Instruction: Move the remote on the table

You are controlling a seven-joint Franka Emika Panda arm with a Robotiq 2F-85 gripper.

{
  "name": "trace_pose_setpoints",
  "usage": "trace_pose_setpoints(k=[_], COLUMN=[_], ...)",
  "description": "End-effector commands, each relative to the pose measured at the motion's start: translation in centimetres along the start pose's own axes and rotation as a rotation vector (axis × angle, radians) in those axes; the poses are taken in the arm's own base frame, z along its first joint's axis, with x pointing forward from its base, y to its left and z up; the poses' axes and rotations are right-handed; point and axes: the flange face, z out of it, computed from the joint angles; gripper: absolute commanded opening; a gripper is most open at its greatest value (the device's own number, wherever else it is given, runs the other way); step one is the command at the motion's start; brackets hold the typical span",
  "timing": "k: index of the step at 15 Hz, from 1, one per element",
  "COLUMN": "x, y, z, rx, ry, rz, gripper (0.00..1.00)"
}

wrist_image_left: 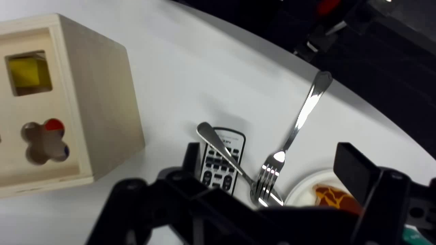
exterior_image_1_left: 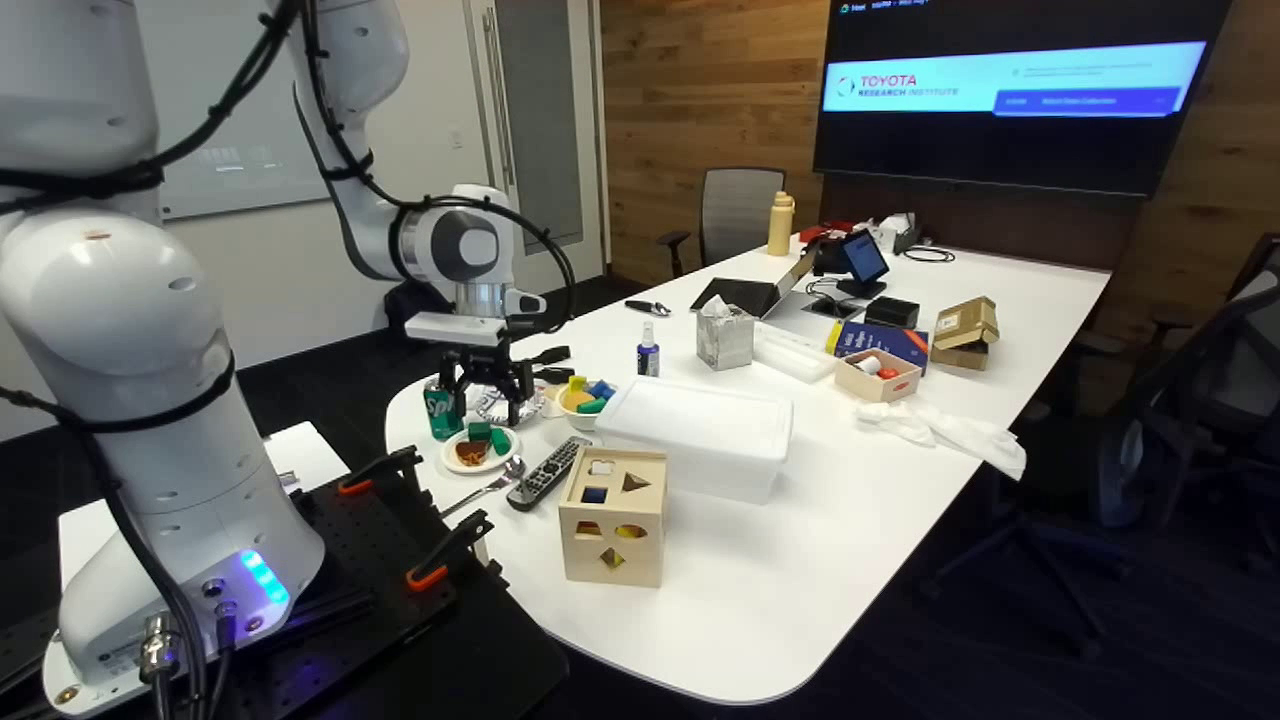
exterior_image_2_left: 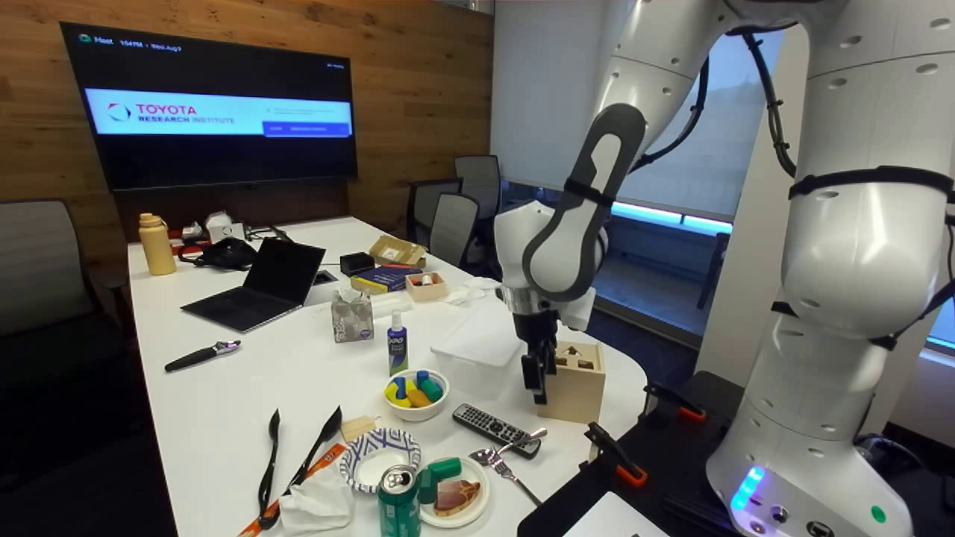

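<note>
And here the claw (wrist_image_left: 271,161) is held above the surface (exterior_image_1_left: 720,620), its fingers (wrist_image_left: 354,170) spread wide. Lower down, the remote (wrist_image_left: 218,166) is seen lying on the surface, buttons up, one end hidden in the wrist view behind the dark claw. Across it, at a slant, a spoon (wrist_image_left: 218,145) is laid, and the spoon's bowl is overlapped by the tines of a fork (wrist_image_left: 279,157), whose handle is pointed towards the surface's edge. To either side the remote is flanked by the wooden cube (exterior_image_2_left: 578,391) and by a white plate (exterior_image_2_left: 484,492), on which green blocks (exterior_image_2_left: 446,468) and a brown piece (exterior_image_2_left: 456,498) are gathered. Just beside that plate a green can (exterior_image_2_left: 399,507) is stood upright, while near one end of the remote a white bowl (exterior_image_2_left: 418,415) is piled with blue, yellow and green pieces (exterior_image_2_left: 430,389). By the cube a lidded white tub (exterior_image_1_left: 700,415) is placed, and in an exterior view part of the cube is blocked by the claw.
</note>
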Motion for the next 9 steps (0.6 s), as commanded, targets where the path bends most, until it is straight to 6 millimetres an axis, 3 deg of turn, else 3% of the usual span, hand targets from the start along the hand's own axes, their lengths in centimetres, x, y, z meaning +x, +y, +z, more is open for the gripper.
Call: trace_pose_setpoints(k=[1,9], x=[-1.1,0.8], y=[-1.8,-0.1], z=[3.3,7.7], rx=[-0.037,-0.103], ry=[0.018,0.159], rz=[-0.037,0.053], gripper=[1.0,1.0])
